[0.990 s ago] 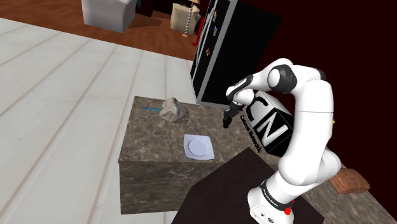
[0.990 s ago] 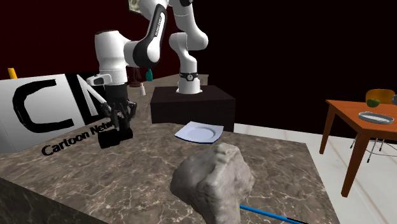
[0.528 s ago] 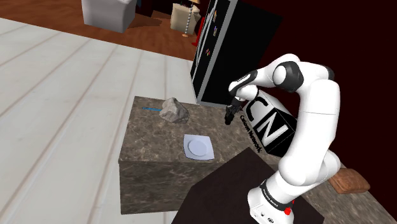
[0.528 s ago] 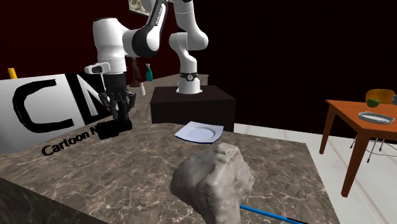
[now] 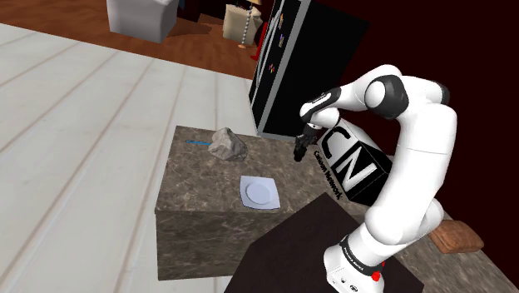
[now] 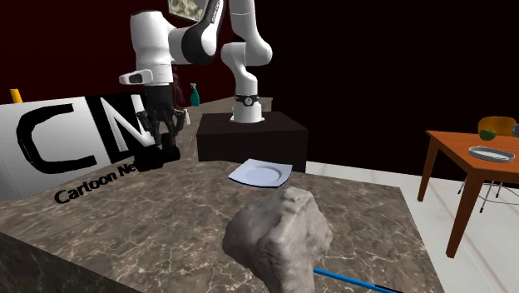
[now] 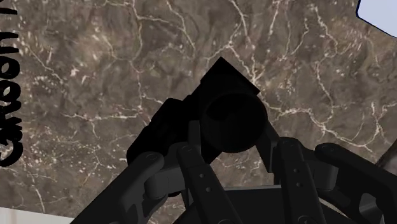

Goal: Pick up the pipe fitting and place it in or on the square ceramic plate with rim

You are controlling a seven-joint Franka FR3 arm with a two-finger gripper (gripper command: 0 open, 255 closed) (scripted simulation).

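The pipe fitting is a black elbow piece, and my gripper is shut on it, its fingers clasping it from both sides. In the second exterior view the gripper hangs the pipe fitting a little above the marble counter, in front of the lettered box. The square white plate lies on the counter toward that view's right of the gripper. In the shoulder view the gripper is up and to the right of the plate.
A grey rock and a blue pen lie at the counter's near end in the second exterior view. A black-and-white lettered box stands beside the gripper. The dark stand is behind the plate. A wooden table stands far right.
The gripper has risen with the pipe fitting, lifting it off the counter, and drifted toward the second exterior view's right. The plate and rock have not moved.
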